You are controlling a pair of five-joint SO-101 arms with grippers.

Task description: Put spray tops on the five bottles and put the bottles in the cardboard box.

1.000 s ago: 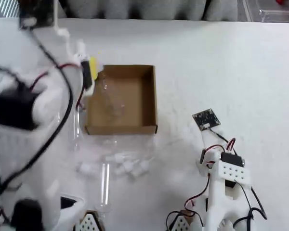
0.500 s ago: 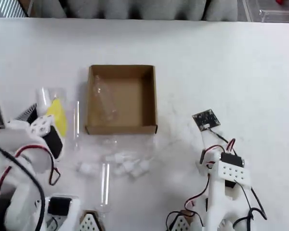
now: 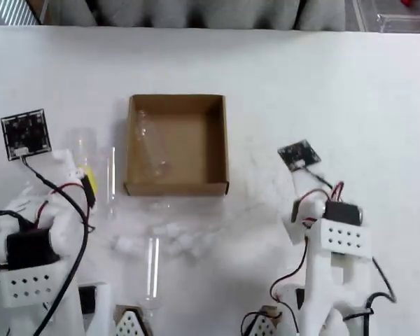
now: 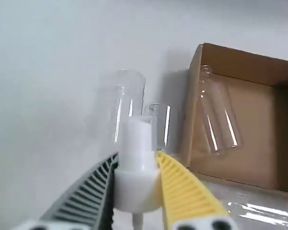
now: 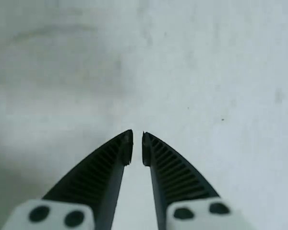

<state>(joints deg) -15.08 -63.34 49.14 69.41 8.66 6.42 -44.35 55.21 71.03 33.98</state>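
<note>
- First, nearest the robot, one bottle lies on the table.
- Just behind it there is a heap of spray tops, in front of the box.
- The right gripper is clenched on nothing, above bare table.
- The left gripper grasps one spray top, left of the box.
- Beyond it, two bottles are beside the box wall.
- Inside the box lies another bottle.

left gripper: fingers pinching a spray top
cardboard box: one bottle lying inside
desk: two bottles beside the box
</note>
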